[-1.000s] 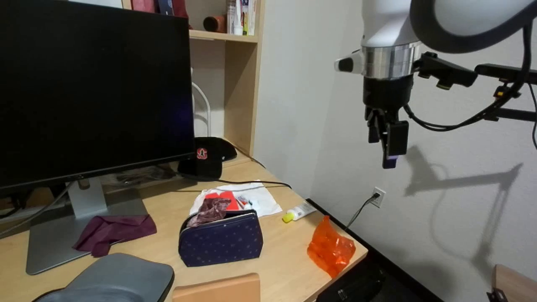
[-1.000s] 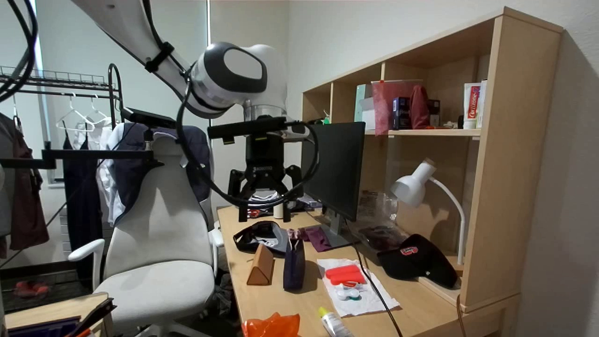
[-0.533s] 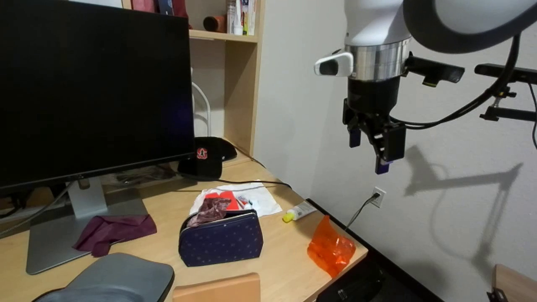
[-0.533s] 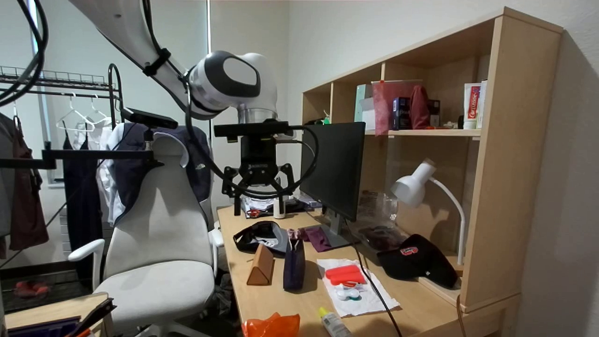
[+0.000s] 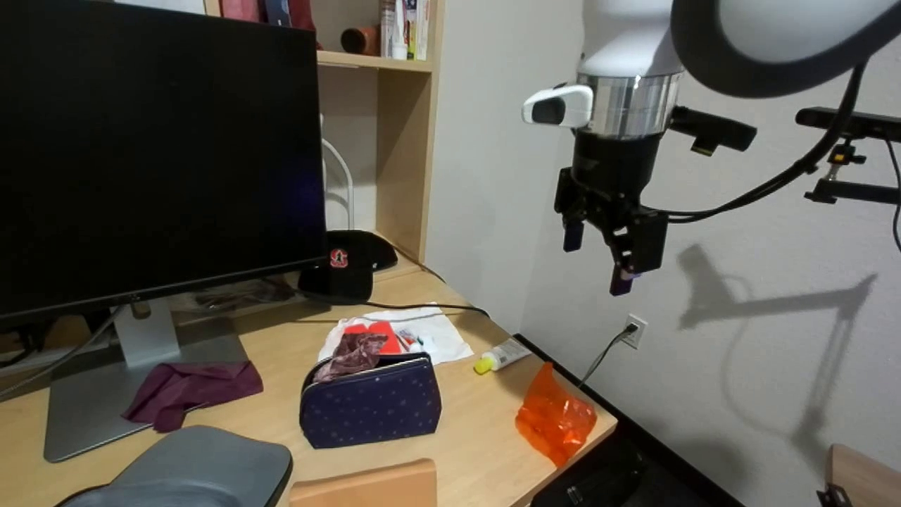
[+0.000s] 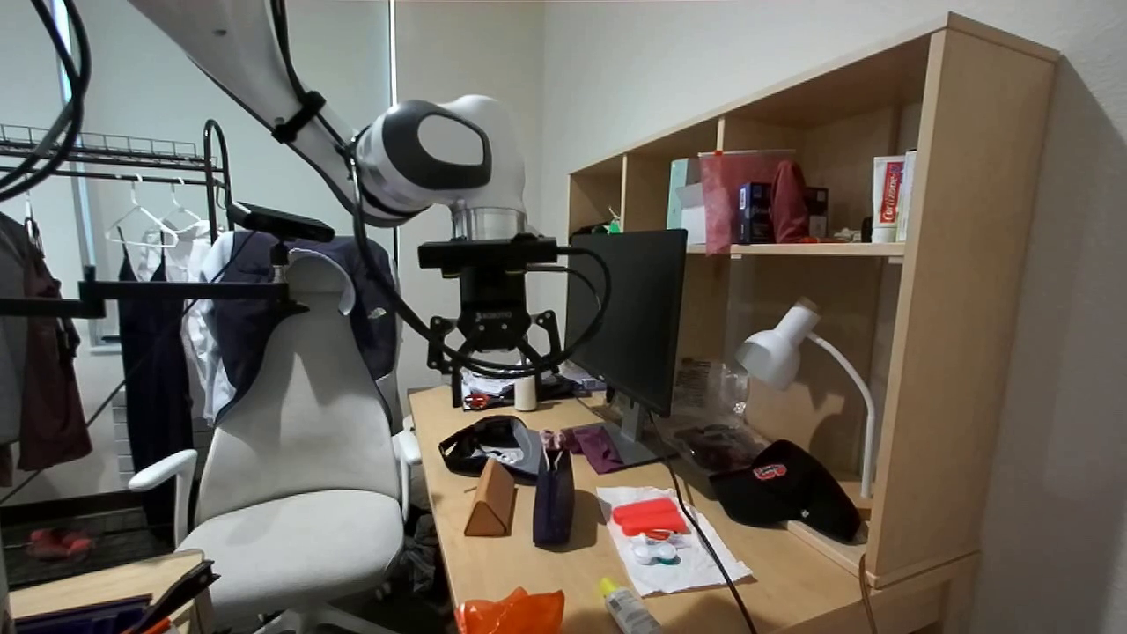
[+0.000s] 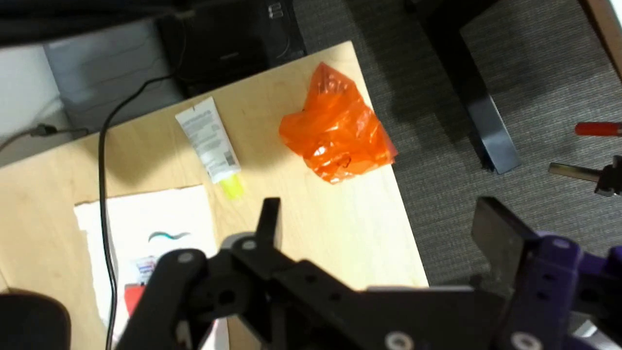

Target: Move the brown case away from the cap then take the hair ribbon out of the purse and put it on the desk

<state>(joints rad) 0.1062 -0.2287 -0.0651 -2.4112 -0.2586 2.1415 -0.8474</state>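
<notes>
The brown case [image 5: 380, 486] stands on the desk like a small tent; it also shows in an exterior view [image 6: 491, 500]. A grey cap [image 5: 204, 461] lies beside it, and a black cap [image 6: 788, 484] with a red logo lies by the shelf. The navy purse [image 5: 373, 405] stands open and upright, with the mauve hair ribbon [image 5: 354, 354] bunched out of its mouth. My gripper [image 5: 597, 266] is open and empty, high above the desk corner. In the wrist view its fingers [image 7: 376, 214] are wide apart over the desk edge. Purse and case are outside the wrist view.
An orange plastic bag [image 7: 337, 131] and a tube with a yellow cap [image 7: 209, 138] lie near the desk corner. A white paper [image 6: 696, 563] with red items lies behind the purse. The monitor [image 5: 162, 162], a lamp [image 6: 775, 352] and a black cable [image 7: 102, 184] are close by.
My gripper has moved leftward in an exterior view and turned a little, with its fingers staying open. The case, purse, ribbon and caps have not moved.
</notes>
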